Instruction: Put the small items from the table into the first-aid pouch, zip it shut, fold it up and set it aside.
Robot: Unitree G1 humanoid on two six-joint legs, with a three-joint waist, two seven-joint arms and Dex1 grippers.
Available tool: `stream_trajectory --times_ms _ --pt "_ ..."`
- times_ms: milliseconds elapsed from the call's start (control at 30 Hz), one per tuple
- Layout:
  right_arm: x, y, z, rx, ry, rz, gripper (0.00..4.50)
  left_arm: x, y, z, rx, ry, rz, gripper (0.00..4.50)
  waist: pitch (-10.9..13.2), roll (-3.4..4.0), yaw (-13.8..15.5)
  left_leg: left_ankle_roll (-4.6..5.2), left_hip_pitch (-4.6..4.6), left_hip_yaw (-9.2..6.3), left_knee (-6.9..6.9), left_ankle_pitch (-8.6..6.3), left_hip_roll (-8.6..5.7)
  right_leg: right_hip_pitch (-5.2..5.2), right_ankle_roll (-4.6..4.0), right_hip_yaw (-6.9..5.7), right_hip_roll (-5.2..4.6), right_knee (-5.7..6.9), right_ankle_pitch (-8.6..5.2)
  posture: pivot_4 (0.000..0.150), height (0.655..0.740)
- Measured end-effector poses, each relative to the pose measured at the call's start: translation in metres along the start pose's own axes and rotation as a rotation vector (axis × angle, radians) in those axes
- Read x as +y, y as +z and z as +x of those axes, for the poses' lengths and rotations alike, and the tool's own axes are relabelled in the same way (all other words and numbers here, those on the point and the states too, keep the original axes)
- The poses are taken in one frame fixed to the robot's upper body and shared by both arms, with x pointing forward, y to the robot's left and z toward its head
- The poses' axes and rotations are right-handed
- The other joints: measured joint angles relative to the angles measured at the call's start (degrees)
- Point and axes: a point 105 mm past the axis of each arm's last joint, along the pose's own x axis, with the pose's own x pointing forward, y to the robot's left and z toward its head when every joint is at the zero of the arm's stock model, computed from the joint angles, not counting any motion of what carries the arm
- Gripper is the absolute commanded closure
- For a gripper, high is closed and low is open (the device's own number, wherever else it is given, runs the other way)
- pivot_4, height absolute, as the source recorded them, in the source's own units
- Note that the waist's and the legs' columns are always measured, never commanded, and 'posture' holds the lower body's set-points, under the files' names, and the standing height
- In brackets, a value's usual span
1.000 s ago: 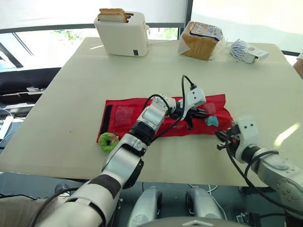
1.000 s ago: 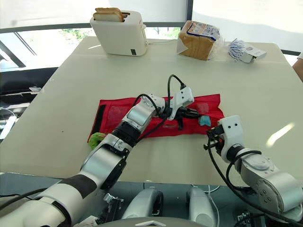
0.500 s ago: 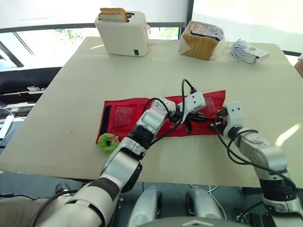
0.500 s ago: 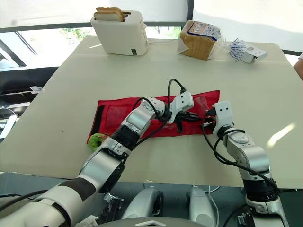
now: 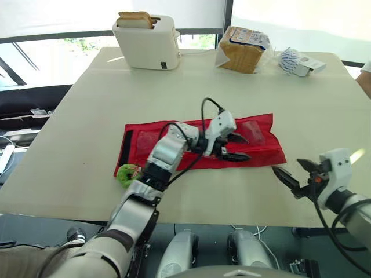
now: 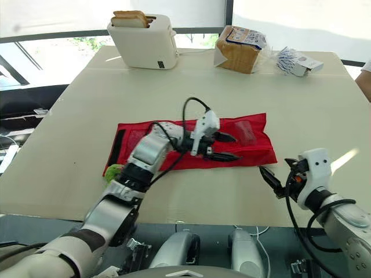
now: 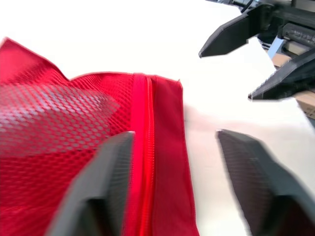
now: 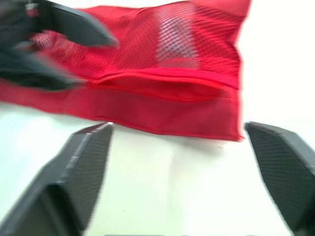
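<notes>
1. We see the red pouch [image 5: 145, 143] lying flat in the middle of the table [image 5: 81, 116].
2. Our left hand [image 5: 241, 147] hovers over its right half, fingers spread.
3. Our right hand [image 5: 291, 175] is open too (just off the pouch's near right corner).
4. A green item [image 5: 127, 173] sits by its near left corner.

From my console I read the first-aid pouch [image 5: 145, 145] as red cloth with open mesh panels and a woven zip strip, the table [image 5: 87, 116] as smooth and matt, the toaster [image 5: 148, 43] as glossy white plastic, and the fingers [image 8: 81, 167] of the right gripper [image 5: 286, 166] as matt black with a fine dimpled grain.
</notes>
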Motion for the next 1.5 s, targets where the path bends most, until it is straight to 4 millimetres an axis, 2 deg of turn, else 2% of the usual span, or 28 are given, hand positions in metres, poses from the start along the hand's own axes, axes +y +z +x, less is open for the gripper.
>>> stream_trajectory --times_ms 100,233,300,367,467,600,667,733,800,933,967,1067,1133,1233,1333,1400,1500 --pt "-0.008 0.001 0.006 0.039 -0.004 0.066 0.0 -0.005 -0.003 -0.031 -0.126 0.056 -0.048 0.03 0.0 0.01 0.35 -0.01 -0.02 0.04 0.01 0.0 0.0 0.01 0.0 0.01 -0.07 -0.05 0.0 0.15 0.74" --pt "-0.023 0.013 0.026 0.069 0.0 0.131 0.0 -0.016 -0.016 -0.081 -0.164 0.127 -0.088 0.03 0.01 0.0 0.47 -0.03 -0.02 0.07 0.01 0.02 -0.03 0.01 0.0 0.01 -0.1 -0.06 0.0 0.15 0.74" --pt "-0.035 0.015 0.036 0.093 -0.026 0.152 0.0 -0.022 -0.01 -0.096 -0.2 0.147 -0.092 0.03 0.01 0.01 0.96 -0.03 -0.06 0.05 0.01 0.02 -0.08 0.01 0.0 -0.06 -0.1 -0.06 0.0 0.15 0.74" --pt "-0.041 0.011 0.043 0.146 -0.023 0.155 0.0 -0.032 -0.004 -0.106 -0.233 0.142 -0.096 0.03 0.01 0.0 1.42 -0.18 -0.13 0.05 0.05 0.11 -0.1 0.01 0.0 -0.08 -0.1 -0.15 0.0 0.15 0.74" --pt "-0.04 0.004 0.053 0.214 0.035 0.186 0.0 -0.048 -0.001 -0.121 -0.245 0.143 -0.123 0.03 0.01 0.0 1.2 -0.23 -0.13 0.1 0.05 0.14 -0.1 0.01 0.01 -0.02 -0.11 -0.14 0.0 0.15 0.74" --pt "-0.035 -0.001 0.059 0.252 0.09 0.176 0.0 -0.06 0.004 -0.135 -0.256 0.143 -0.131 0.03 0.01 -0.01 0.91 0.0 -0.09 0.08 0.04 0.0 -0.06 0.03 0.0 -0.04 -0.1 -0.12 0.0 0.15 0.74" --pt "-0.029 -0.001 0.062 0.247 0.129 0.181 0.54 -0.065 0.009 -0.142 -0.259 0.143 -0.113 0.0 0.02 -0.02 0.6 0.0 -0.06 0.08 0.02 0.0 -0.04 0.05 0.0 -0.02 -0.1 -0.12 0.0 0.15 0.74" --pt "-0.024 -0.001 0.065 0.237 0.158 0.201 1.27 -0.071 0.012 -0.145 -0.261 0.141 -0.096 0.0 0.02 -0.02 0.45 0.0 -0.05 0.08 0.0 0.0 -0.03 0.04 0.0 -0.02 -0.1 -0.12 0.0 0.15 0.74" --pt "-0.023 0.0 0.066 0.227 0.161 0.207 2.31 -0.075 0.011 -0.146 -0.258 0.14 -0.099 0.0 0.02 -0.01 0.46 0.0 -0.04 0.08 -0.01 0.0 -0.03 0.04 0.0 -0.01 -0.1 -0.12 0.0 0.15 0.74" --pt "-0.026 0.003 0.066 0.207 0.15 0.204 4.12 -0.076 0.012 -0.142 -0.269 0.167 -0.1 0.0 0.02 -0.02 0.66 0.0 -0.05 0.07 0.0 0.0 -0.04 0.06 0.0 -0.02 -0.12 -0.14 0.0 0.15 0.74" --pt "-0.025 0.003 0.066 0.205 0.148 0.2 4.43 -0.077 0.014 -0.14 -0.277 0.166 -0.094 0.0 0.02 -0.02 0.67 -0.01 -0.06 0.08 0.0 0.0 -0.04 0.06 0.0 -0.02 -0.12 -0.14 0.0 0.15 0.74" --pt "-0.024 0.005 0.063 0.194 0.134 0.178 4.43 -0.078 0.021 -0.131 -0.296 0.161 -0.08 0.0 0.02 -0.02 0.68 -0.01 -0.05 0.08 0.0 0.0 -0.05 0.05 0.0 -0.01 -0.13 -0.13 0.0 0.15 0.74" --pt "-0.03 0.008 0.058 0.174 0.091 0.16 4.43 -0.076 0.028 -0.126 -0.313 0.149 -0.069 0.0 0.03 -0.01 0.84 -0.01 -0.07 0.05 0.0 0.0 -0.05 0.05 0.0 -0.04 -0.11 -0.13 0.0 0.15 0.74" --pt "-0.048 0.011 0.043 0.163 -0.019 0.121 4.43 -0.074 0.037 -0.121 -0.323 0.133 -0.048 0.0 0.03 -0.01 1.37 -0.04 -0.1 0.07 0.0 0.02 -0.12 0.05 0.0 -0.05 -0.07 -0.16 0.0 0.15 0.74" --pt "-0.085 0.006 0.012 0.202 -0.216 0.069 4.43 -0.071 0.037 -0.118 -0.325 0.124 -0.067 0.0 0.04 0.03 2.22 -0.04 -0.14 0.07 0.01 0.02 -0.17 0.06 0.01 -0.08 -0.06 -0.22 0.0 0.15 0.74" --pt "-0.121 0.007 -0.027 0.239 -0.423 0.009 4.43 -0.069 0.033 -0.116 -0.311 0.109 -0.091 0.0 0.04 0.03 2.25 -0.03 -0.15 0.1 0.03 0.01 -0.19 0.07 0.01 -0.03 -0.06 -0.22 0.0 0.15 0.74" --pt "-0.142 0.008 -0.054 0.276 -0.55 -0.048 4.43 -0.068 0.026 -0.114 -0.304 0.095 -0.121 0.0 0.03 0.04 1.98 -0.01 -0.06 0.16 0.01 0.0 -0.16 0.11 0.01 0.03 0.0 -0.21 0.0 0.15 0.74"
